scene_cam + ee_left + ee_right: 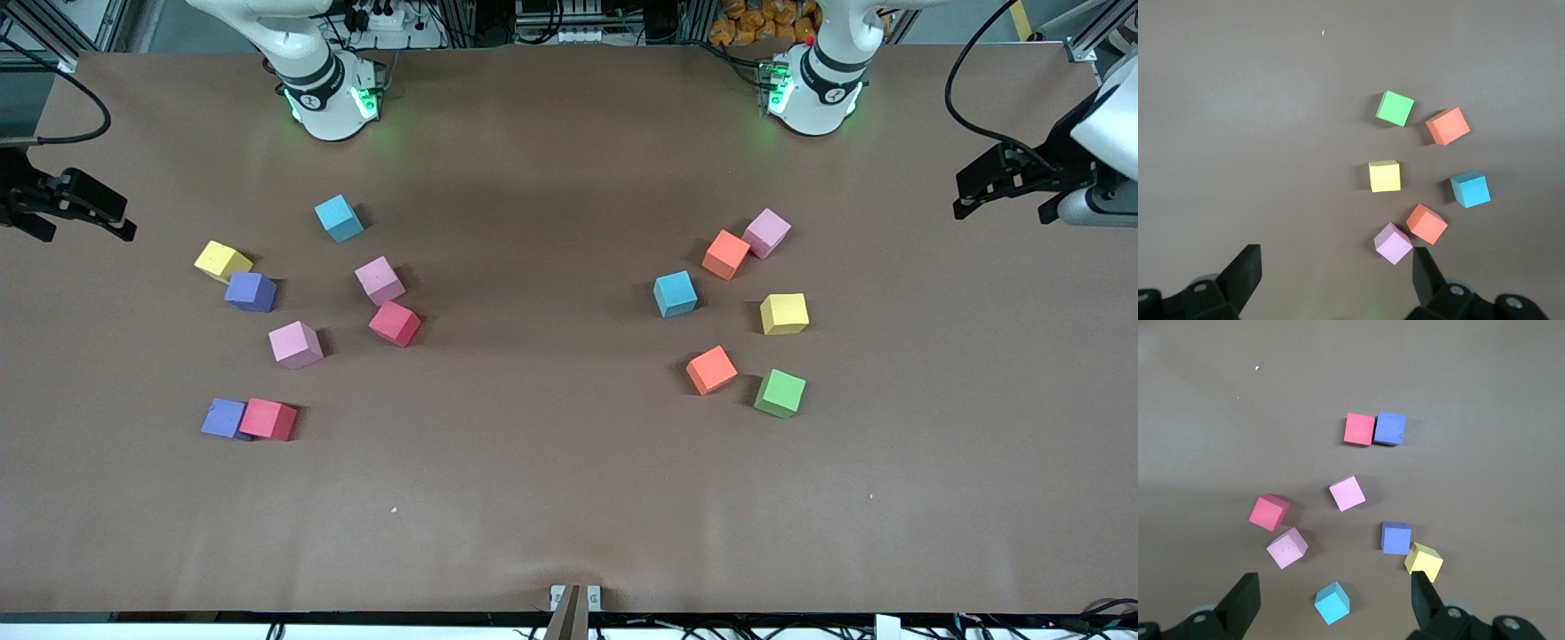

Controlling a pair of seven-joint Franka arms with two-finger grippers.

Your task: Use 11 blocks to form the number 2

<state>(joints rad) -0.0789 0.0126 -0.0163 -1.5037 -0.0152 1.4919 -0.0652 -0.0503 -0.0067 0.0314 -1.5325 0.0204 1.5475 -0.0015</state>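
Note:
The blocks lie loose on the brown table in two groups, and no number 2 shows. Toward the right arm's end are blue (339,218), yellow (222,260), purple (252,292), two pink (380,280) and red (395,323) blocks. Nearer the camera, a purple (225,419) and a red (268,420) block touch. Toward the left arm's end are pink (766,233), orange (726,254), blue (676,293), yellow (784,314), orange (711,370) and green (781,393) blocks. My left gripper (1336,260) and right gripper (1333,583) hang open and hold nothing, high over their ends of the table.
The two arm bases (333,98) (813,89) stand at the table's back edge. A small bracket (575,597) is fixed to the front edge. A wide strip of brown table cover (551,373) separates the two groups of blocks.

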